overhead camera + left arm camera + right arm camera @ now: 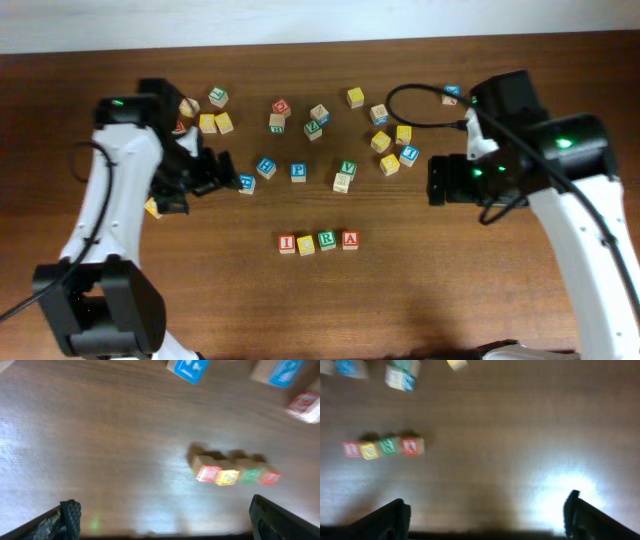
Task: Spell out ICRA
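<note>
Four small wooden cubes stand close together in a row near the table's middle front: the red-framed I point(287, 243), yellow C point(306, 244), green R point(327, 240) and red-framed A point(350, 239). The left wrist view shows the same row, I point(208, 473) to A point(270, 478). So does the right wrist view, I point(351, 449) to A point(411, 445). My left gripper point(228, 172) hovers up and left of the row, open and empty point(163, 505). To the row's upper right, my right gripper point(433, 182) is also open with nothing between its fingers point(486, 502).
Several loose letter cubes are scattered across the back of the table, among them a blue P point(298, 171), a group at left point(214, 122) and a group at right point(392, 150). One blue-lettered cube point(246, 183) lies just off my left gripper's tips.
</note>
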You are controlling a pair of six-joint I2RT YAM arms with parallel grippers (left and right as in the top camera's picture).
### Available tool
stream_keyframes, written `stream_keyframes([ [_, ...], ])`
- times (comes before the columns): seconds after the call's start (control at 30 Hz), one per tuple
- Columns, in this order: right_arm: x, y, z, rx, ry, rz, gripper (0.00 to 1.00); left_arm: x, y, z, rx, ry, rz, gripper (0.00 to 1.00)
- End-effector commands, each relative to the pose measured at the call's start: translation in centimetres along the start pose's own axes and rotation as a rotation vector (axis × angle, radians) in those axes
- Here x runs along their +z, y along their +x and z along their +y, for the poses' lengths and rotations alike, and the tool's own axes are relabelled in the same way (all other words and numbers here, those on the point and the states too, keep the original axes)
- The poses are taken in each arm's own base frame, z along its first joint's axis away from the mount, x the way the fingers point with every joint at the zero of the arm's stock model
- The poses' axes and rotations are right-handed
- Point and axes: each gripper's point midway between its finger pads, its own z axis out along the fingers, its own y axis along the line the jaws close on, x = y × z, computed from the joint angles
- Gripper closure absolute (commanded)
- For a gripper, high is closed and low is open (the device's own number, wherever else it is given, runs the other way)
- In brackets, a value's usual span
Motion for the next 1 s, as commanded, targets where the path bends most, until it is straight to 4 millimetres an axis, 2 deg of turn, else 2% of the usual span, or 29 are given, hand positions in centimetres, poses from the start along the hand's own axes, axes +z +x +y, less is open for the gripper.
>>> stream_keyframes([
  [0.0, 4.5, 1.3, 0.8, 0.009, -0.050, 0.103, 0.39, 3.7, 1.2, 0.5, 0.102, -0.128, 0.015, 0.27],
  [0.03, 5.7, 1.6, 1.0, 0.011, -0.065, 0.121, 0.48, 4.6, 1.6, 0.4, 0.115, -0.131, 0.024, 0.33],
  [0.07, 7.6, 2.1, 1.3, 0.015, -0.088, 0.145, 0.58, 5.8, 2.3, 0.3, 0.132, -0.139, 0.045, 0.55],
  [0.1, 9.4, 2.4, 1.8, 0.024, -0.119, 0.161, 0.75, 7.4, 3.6, 0.5, 0.150, -0.154, 0.081, 0.77],
  [0.13, 11.0, 2.6, 2.3, 0.025, -0.149, 0.164, 0.74, 8.3, 4.2, 0.6, 0.143, -0.158, 0.097, 0.96],
  [0.17, 12.1, 2.5, 2.6, 0.034, -0.170, 0.157, 0.70, 9.0, 4.7, 0.7, 0.106, -0.163, 0.105, 1.00],
  [0.2, 13.3, 2.3, 2.6, 0.091, -0.172, 0.146, 0.69, 9.7, 5.0, 0.7, 0.064, -0.162, 0.103, 1.00],
  [0.27, 15.5, 1.8, 2.7, 0.156, -0.180, 0.117, 0.69, 12.1, 5.6, -1.0, 0.067, -0.080, 0.096, 1.00],
  [0.3, 16.5, 1.9, 2.9, 0.149, -0.186, 0.111, 0.73, 13.4, 6.1, -2.5, 0.095, -0.005, 0.096, 1.00],
  [0.37, 17.8, 2.7, 3.6, 0.128, -0.187, 0.144, 0.81, 15.0, 6.8, -3.8, 0.096, 0.033, 0.087, 1.00],
  [0.53, 21.3, 4.6, 6.5, 0.089, -0.164, 0.238, 0.96, 16.1, 7.0, -5.7, 0.113, 0.054, 0.047, 1.00],
  [0.6, 22.9, 5.6, 8.1, 0.055, -0.182, 0.278, 0.96, 16.2, 6.9, -6.3, 0.133, 0.062, 0.033, 1.00],
  [0.87, 23.1, 5.5, 10.9, 0.058, -0.256, 0.269, 0.96, 16.2, 7.2, -7.1, 0.142, 0.098, 0.047, 1.00],
  [0.97, 23.1, 6.3, 12.1, 0.012, -0.260, 0.271, 0.96, 16.2, 7.2, -7.1, 0.142, 0.099, 0.047, 1.00],
])
